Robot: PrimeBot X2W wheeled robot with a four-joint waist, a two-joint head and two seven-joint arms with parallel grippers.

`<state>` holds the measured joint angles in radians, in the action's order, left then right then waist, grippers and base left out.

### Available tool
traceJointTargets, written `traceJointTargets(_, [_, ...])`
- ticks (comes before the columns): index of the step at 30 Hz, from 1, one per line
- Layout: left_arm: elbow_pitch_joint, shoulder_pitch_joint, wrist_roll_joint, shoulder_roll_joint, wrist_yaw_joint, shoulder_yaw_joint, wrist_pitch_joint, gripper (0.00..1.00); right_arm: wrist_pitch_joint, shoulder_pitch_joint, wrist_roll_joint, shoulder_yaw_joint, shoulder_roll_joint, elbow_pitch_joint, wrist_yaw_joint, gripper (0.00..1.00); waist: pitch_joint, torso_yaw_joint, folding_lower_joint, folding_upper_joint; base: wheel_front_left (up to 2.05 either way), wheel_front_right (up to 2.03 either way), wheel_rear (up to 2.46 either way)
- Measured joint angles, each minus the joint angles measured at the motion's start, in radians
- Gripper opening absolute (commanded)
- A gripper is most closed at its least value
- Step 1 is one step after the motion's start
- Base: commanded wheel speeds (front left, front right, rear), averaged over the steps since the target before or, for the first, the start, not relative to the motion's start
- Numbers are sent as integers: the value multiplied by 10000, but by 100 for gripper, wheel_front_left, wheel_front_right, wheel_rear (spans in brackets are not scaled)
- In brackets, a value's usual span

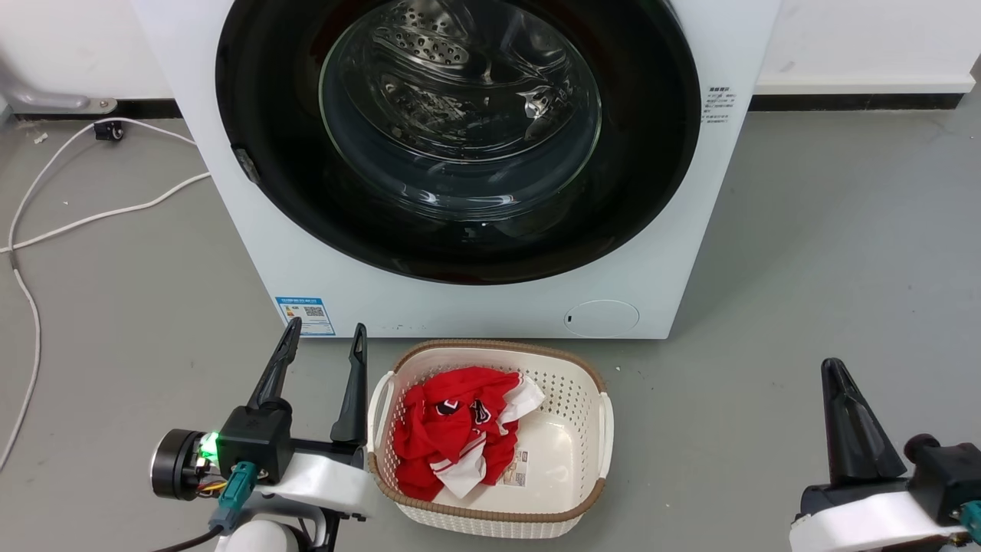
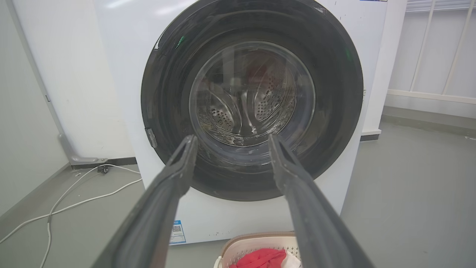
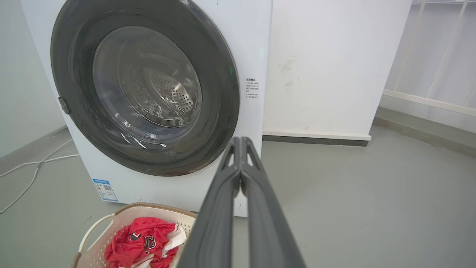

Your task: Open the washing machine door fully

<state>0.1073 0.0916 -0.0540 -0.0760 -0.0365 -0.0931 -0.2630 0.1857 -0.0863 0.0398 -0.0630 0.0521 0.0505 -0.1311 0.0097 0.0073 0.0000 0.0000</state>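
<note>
As left tool (image 1: 326, 326) gapes and right tool (image 1: 834, 369) sits pressed together, door (image 1: 460, 257) lies ahead.

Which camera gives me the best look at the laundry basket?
The head view: the whole laundry basket shows from above, red clothes inside. The left wrist view catches its far rim; the right wrist view cuts it at the bottom edge, behind the right gripper.

Top of washing machine (image 1: 475, 307) cut off; blue sticker (image 1: 305, 316) print unreadable.
</note>
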Motion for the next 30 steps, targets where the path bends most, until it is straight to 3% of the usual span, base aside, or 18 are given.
traceJointTargets(4, [-4, 0, 0, 6, -2, 25, 0, 100, 176, 72, 1373, -46, -2, -92, 0, 0, 23, -5, 0, 0, 0, 0, 0])
traceJointTargets(11, [-56, 6, -2, 38, 0, 46, 0, 100, 384, 759, 7724, 77, -6, -604, 2, 0, 140, -41, 0, 0, 0, 0, 0])
traceJointTargets(17, [-178, 185, -23, 79, 13, 59, 0, 100, -54, 2090, 11593, -205, -15, -1030, 2, 0, 429, -59, 0, 0, 0, 0, 0])
traceJointTargets(24, [-337, 559, -33, 140, 46, -4, 0, 100, -1252, 4402, 13862, -1239, 73, -2334, 4, 0, 995, 16, 0, 0, 0, 0, 0])
traceJointTargets(30, [-541, 948, -31, 171, 117, -67, 0, 100, -2130, 6725, 14575, -1616, 742, -3940, 4, 0, 1680, 148, 1, 0, 0, 0, 0])
